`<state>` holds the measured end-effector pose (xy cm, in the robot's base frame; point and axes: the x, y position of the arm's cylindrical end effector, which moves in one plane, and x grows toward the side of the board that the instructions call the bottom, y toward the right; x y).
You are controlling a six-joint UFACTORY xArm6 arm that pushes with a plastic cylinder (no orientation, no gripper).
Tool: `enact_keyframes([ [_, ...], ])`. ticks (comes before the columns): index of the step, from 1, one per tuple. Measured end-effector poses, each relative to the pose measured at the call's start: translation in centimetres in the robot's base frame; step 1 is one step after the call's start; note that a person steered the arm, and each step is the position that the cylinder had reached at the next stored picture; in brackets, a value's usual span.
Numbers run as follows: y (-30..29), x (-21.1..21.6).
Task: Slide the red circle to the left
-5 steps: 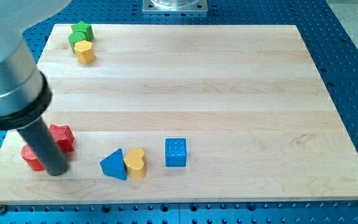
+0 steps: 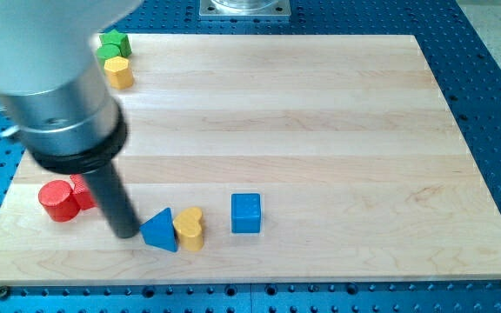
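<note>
The red circle (image 2: 57,201) lies near the board's left edge, low in the view. A second red block (image 2: 83,190) touches its right side, partly hidden by the rod. My tip (image 2: 125,233) rests on the board to the right of the red circle, apart from it, just left of the blue triangle (image 2: 159,230).
A yellow heart (image 2: 190,229) touches the blue triangle's right side. A blue cube (image 2: 245,213) stands further right. A green block (image 2: 111,43) and a yellow block (image 2: 119,73) sit at the top left corner of the wooden board (image 2: 320,130). The arm's body hides the upper left.
My tip has moved right, from just right of the red circle to beside the blue triangle. The red circle now shows fully, slightly higher and further right than before.
</note>
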<state>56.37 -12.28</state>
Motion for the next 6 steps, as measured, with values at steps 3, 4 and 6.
enact_keyframes([
  [3, -5.2, -3.3],
  [4, -5.6, -5.7],
  [6, -6.2, -2.4],
])
